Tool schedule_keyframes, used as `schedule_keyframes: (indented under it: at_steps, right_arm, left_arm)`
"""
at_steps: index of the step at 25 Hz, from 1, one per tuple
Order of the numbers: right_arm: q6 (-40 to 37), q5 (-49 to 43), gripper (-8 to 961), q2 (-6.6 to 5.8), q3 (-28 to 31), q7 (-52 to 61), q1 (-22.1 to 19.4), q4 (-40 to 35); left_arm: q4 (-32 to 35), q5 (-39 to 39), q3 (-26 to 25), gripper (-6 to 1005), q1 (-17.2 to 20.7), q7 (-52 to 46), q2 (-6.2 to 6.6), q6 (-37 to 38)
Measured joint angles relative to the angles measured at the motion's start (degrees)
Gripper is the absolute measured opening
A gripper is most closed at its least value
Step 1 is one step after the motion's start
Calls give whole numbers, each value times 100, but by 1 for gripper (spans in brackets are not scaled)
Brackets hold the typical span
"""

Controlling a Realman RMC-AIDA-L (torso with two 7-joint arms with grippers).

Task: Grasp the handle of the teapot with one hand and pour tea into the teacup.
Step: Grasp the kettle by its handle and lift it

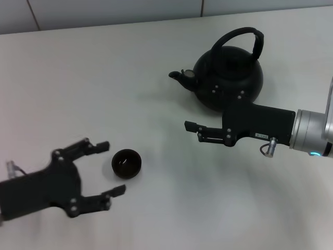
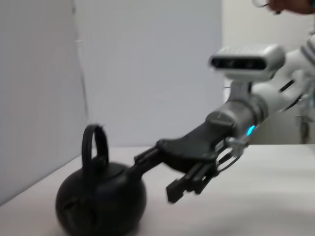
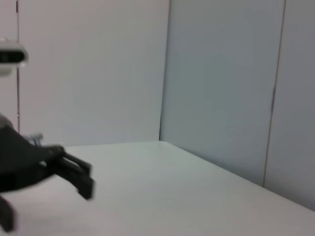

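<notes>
The matte-black teapot (image 1: 229,73) stands at the back right of the white table, spout pointing left, its arched handle (image 1: 244,35) upright and free. My right gripper (image 1: 194,130) hovers just in front of the pot, pointing left, held flat, open and empty. The left wrist view shows it (image 2: 153,177) beside the teapot (image 2: 101,199) and below the handle (image 2: 93,142). The small dark teacup (image 1: 126,163) sits at the front left. My left gripper (image 1: 112,169) is open, with the cup just past its fingertips, not held.
The white table (image 1: 166,208) meets a pale wall (image 1: 104,10) at the back. The right wrist view shows the left gripper (image 3: 74,172) low over the table, with wall panels (image 3: 221,88) behind it.
</notes>
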Motion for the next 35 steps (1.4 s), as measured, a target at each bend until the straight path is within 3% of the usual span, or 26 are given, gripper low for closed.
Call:
schedule_keyframes:
  at_steps: [4,11,26,35]
  right_arm:
    - [52,86,772,6,51,0,-24,42]
    - [62,336,771,16,128,-104,-168,125]
    - [-110,739,772,24,414,-415,-396,386]
    - [-646,2921,771,37,414,-2266,-561,1636]
  left_arm:
    - [525,870,-860,867,-78,-701,99,654]
    - [1195,2463,-1795,864,-242,-1532,52,873]
    - [1334,3015,-1892,863,-323,-1660,-92,955]
    - [1334,3161,-1903,863,-351,-1928,-101,999]
